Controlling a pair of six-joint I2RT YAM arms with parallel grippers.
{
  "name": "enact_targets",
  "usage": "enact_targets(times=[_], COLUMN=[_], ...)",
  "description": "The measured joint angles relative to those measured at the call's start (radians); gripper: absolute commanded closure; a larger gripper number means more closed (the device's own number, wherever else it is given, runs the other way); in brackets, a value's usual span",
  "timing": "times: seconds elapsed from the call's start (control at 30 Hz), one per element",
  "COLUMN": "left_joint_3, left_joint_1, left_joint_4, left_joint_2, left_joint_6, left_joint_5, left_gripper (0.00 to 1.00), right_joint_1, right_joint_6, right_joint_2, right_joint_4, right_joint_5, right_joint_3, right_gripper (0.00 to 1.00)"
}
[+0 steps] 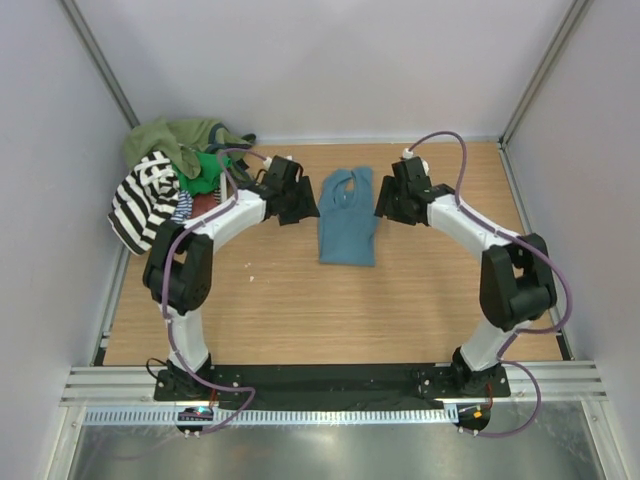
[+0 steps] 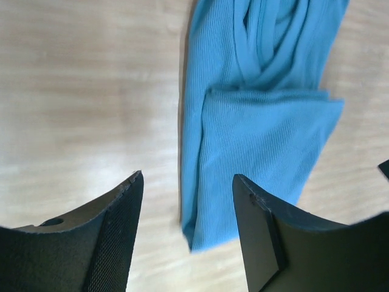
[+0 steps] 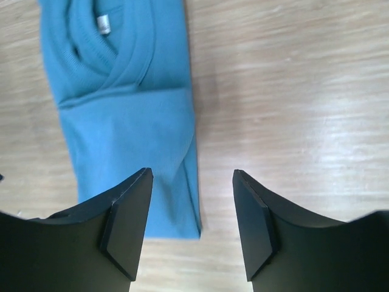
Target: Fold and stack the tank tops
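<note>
The folded tank top (image 1: 348,222) lies flat on the table (image 1: 300,310), a little beyond its middle. The left gripper (image 1: 299,211) is just beside its left edge and the right gripper (image 1: 386,209) just beside its right edge. The heap of tank tops (image 1: 170,180) sits in the far left corner, behind and left of the left gripper, apart from the folded one.

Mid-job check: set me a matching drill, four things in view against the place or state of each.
Things:
1. teal top
2. striped top
3. left claw
4. right claw

Place or state:
A. open, at the teal top's right side
B. folded, lying in the middle
C. piled at the far left
D. open, at the teal top's left side

Pairs: 1-B, 2-C, 3-D, 4-A
</note>
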Motion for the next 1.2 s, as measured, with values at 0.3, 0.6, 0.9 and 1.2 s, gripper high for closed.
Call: enact_targets(times=[0.3, 0.6, 0.9, 1.2], left_joint_3=[-0.304, -0.342, -0.365, -0.509], left_joint_1=[-0.055, -0.130, -0.151, -0.154], left_joint_4=[0.099, 0.163, 0.232, 0.306], left_joint_2=[-0.223, -0.206, -0.113, -0.156], left_joint_6=[-0.037, -0.047, -0.068, -0.092], left_joint_5=[0.053, 0.080, 0.121, 0.134], left_gripper=[0.45, 0.49, 0.66, 1.00], right_joint_1=[0.000, 0.000, 0.000, 0.000], right_joint_6=[0.003, 0.007, -0.002, 0.004], right_joint_2=[-0.160, -0.105, -0.050, -0.084], right_joint_4=[0.117, 0.217, 0.299, 0.335], right_joint_5=[-0.178, -0.345, -0.452, -0.483], right_joint_3=[-0.216, -0.360, -0.420, -0.493], right_gripper=[0.53, 0.56, 0.79, 0.99])
